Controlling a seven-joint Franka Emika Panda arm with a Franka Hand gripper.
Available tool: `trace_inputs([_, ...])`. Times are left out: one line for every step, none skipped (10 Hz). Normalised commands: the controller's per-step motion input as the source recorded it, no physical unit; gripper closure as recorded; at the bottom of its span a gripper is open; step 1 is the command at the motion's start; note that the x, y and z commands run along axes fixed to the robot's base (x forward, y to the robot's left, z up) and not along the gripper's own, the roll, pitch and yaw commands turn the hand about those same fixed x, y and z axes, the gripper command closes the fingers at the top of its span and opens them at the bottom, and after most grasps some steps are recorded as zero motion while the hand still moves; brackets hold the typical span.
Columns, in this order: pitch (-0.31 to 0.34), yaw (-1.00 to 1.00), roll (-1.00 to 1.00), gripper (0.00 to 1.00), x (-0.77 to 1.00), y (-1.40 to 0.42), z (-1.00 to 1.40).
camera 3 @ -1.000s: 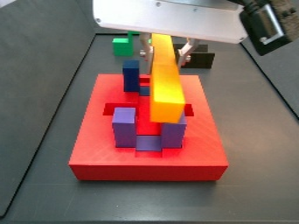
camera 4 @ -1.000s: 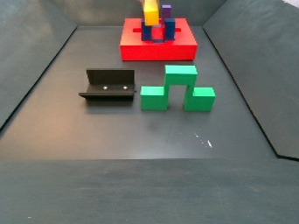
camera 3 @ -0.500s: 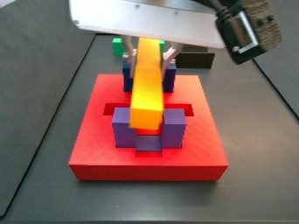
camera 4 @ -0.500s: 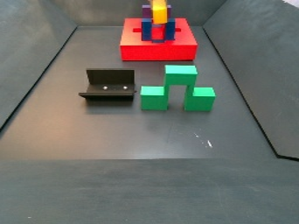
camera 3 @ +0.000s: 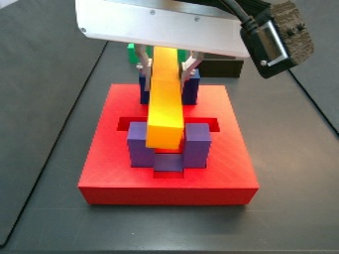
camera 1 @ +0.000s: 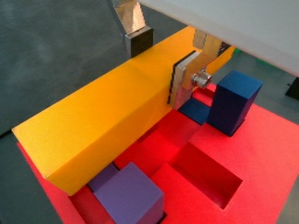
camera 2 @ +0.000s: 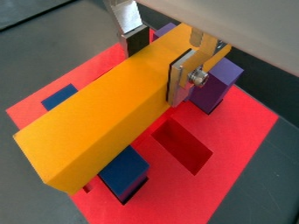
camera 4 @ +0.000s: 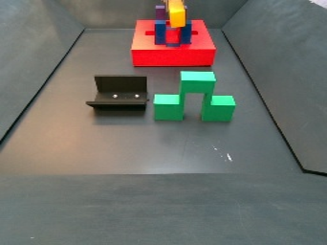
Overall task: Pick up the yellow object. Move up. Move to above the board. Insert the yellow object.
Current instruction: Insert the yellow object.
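The end effector is clamped across the yellow bar, over the red board. The bar's long axis runs along the channel between the purple blocks and the blue blocks, its low end still above the purple pair. I judge a small sideways shift remains before the descent.

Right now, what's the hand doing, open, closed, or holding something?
Hand: closed on the long yellow-orange rectangular bar, above the large flat red square slab.

You're seeing a smooth matt plastic-looking bar between the gripper's brushed-metal fingers; the board is looking matt.
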Motion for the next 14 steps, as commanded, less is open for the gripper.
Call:
trace_inputs([0.0, 0.15, 0.16, 1.0, 0.09, 0.0, -0.11])
trace_inputs([0.0, 0.07, 0.1, 1.0, 0.01, 0.0, -0.05])
trace_inputs([0.0, 0.03, 0.09, 1.0, 0.0, 0.0, -0.03])
trace_inputs([0.0, 0.0, 0.09, 1.0, 0.0, 0.0, -0.01])
trace_inputs([0.006, 0.0, 0.12, 1.0, 0.0, 0.0, 0.0])
trace_inputs([0.091, -0.08, 0.27, 1.0, 0.01, -0.05, 0.0])
trace_inputs([0.13, -0.16, 0.27, 1.0, 0.07, -0.01, 0.0])
trace_inputs([0.133, -0.15, 0.23, 1.0, 0.07, 0.0, 0.0])
trace_inputs([0.119, -0.13, 0.2, 1.0, 0.07, 0.0, 0.0])
trace_inputs([0.133, -0.11, 0.18, 1.0, 0.1, -0.01, 0.0])
trace_inputs([0.139, -0.05, 0.16, 1.0, 0.15, -0.06, 0.0])
trace_inputs([0.127, 0.0, 0.15, 1.0, 0.17, -0.08, 0.0])
trace_inputs([0.109, 0.0, 0.13, 1.0, 0.18, -0.09, 0.0])
trace_inputs([0.063, 0.0, 0.11, 1.0, 0.11, -0.06, 0.0])
